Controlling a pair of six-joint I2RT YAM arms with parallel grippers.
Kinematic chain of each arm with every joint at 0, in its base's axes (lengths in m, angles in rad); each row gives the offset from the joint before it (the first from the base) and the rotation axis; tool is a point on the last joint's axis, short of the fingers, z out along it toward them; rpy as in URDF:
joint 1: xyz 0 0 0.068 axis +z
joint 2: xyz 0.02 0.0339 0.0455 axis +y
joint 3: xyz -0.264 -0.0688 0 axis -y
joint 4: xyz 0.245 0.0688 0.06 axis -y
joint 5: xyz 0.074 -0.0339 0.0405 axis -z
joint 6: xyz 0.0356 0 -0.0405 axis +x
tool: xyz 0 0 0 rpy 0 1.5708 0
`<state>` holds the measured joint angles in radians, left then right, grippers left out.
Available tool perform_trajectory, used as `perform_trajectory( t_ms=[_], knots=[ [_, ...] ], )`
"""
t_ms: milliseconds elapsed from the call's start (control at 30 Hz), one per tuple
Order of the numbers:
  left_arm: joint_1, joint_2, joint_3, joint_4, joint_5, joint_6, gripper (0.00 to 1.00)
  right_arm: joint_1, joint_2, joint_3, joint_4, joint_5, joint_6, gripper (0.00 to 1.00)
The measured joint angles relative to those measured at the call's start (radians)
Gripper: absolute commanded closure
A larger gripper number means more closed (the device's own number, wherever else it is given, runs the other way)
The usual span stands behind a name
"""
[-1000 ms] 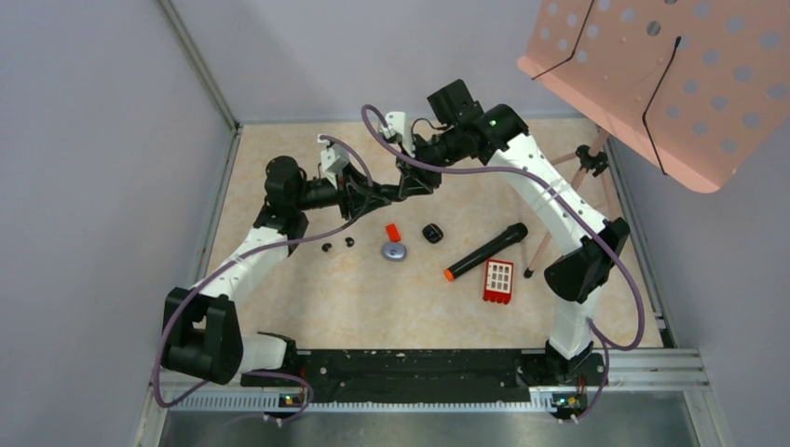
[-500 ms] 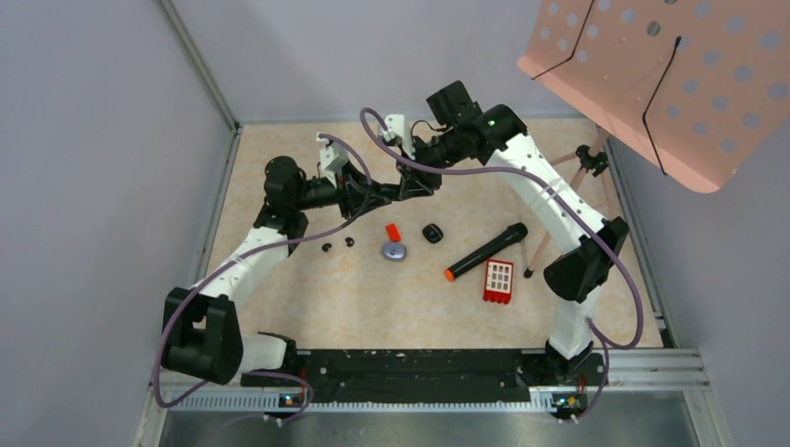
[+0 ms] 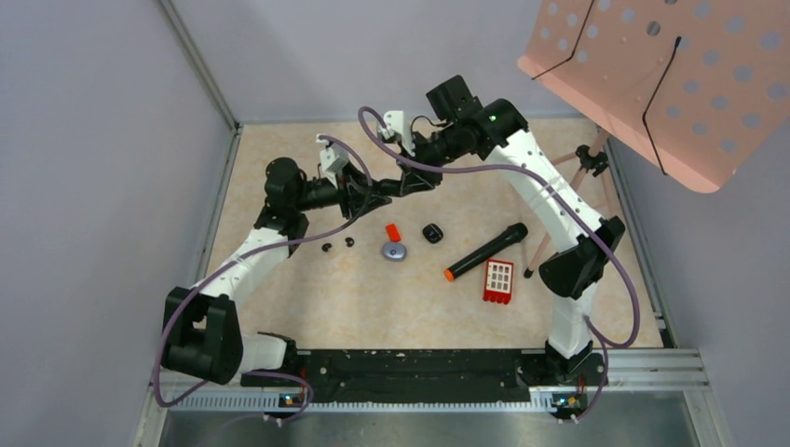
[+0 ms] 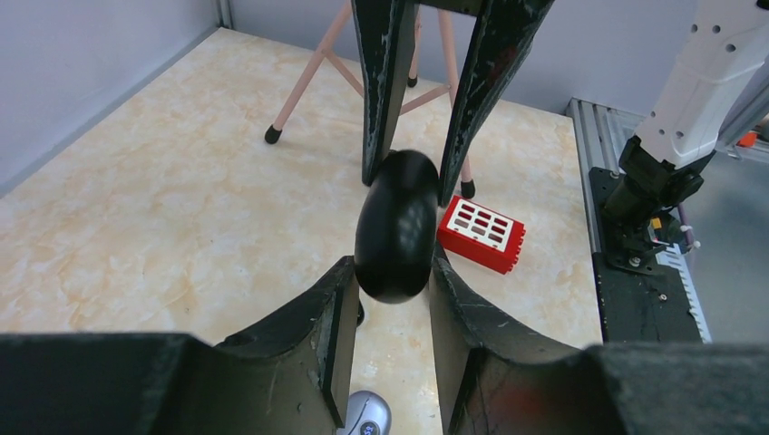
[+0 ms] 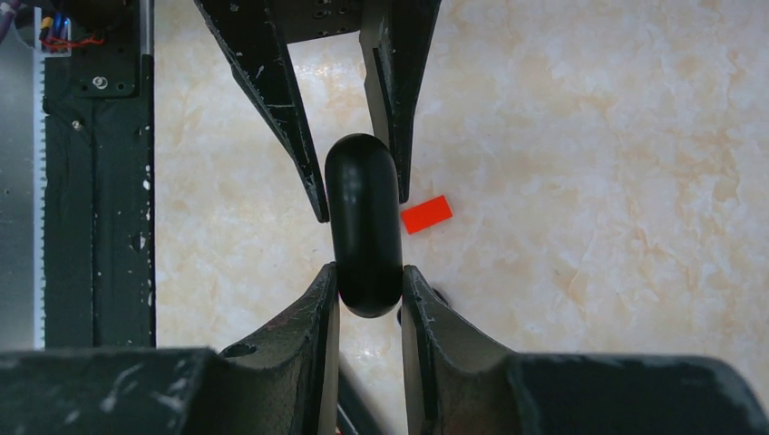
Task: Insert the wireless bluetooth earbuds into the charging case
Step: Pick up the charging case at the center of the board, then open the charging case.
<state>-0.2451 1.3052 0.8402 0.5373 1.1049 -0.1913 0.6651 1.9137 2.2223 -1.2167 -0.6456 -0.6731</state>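
Left wrist view gave you the left gripper (image 4: 392, 270) with both fingers pressed against the sides of the charging case (image 4: 395, 227), a closed black capsule, at its left end. The right gripper (image 5: 367, 276) was clamped on the opposite end in the same way, and no gap showed at either pair of fingers (so you had it pinched from both sides at once). The case hung in the air between the two grippers, above the far middle of the table (image 3: 373, 307), touching nothing else.

You could see two of the wireless bluetooth earbuds (image 3: 349, 243) lying loose on the table, side by side but apart, nearer than the grippers and just left of a grey disc (image 3: 395, 251). A small red chip (image 3: 393, 231) lay just beyond the disc and a small black box (image 3: 431, 233) to its right. Further right sat a black flashlight or microphone with an orange tip, and a red block (image 3: 498, 280) near it.
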Motion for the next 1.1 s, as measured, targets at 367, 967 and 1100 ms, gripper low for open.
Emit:
perform_trajectory(
  t_ms=[367, 967, 1100],
  knots=[
    [-0.006, 0.000, -0.008, 0.001, 0.000, 0.023, 0.57, 0.026, 0.005, 0.032, -0.034, 0.055, -0.031, 0.93],
    [-0.015, 0.000, -0.009, -0.008, 0.007, 0.042, 1.00, 0.042, 0.013, 0.037, -0.047, 0.105, -0.013, 0.64],
    [-0.015, 0.000, -0.011, -0.007, 0.005, 0.045, 1.00, 0.034, 0.027, 0.055, -0.049, 0.110, 0.027, 0.64]
  ],
)
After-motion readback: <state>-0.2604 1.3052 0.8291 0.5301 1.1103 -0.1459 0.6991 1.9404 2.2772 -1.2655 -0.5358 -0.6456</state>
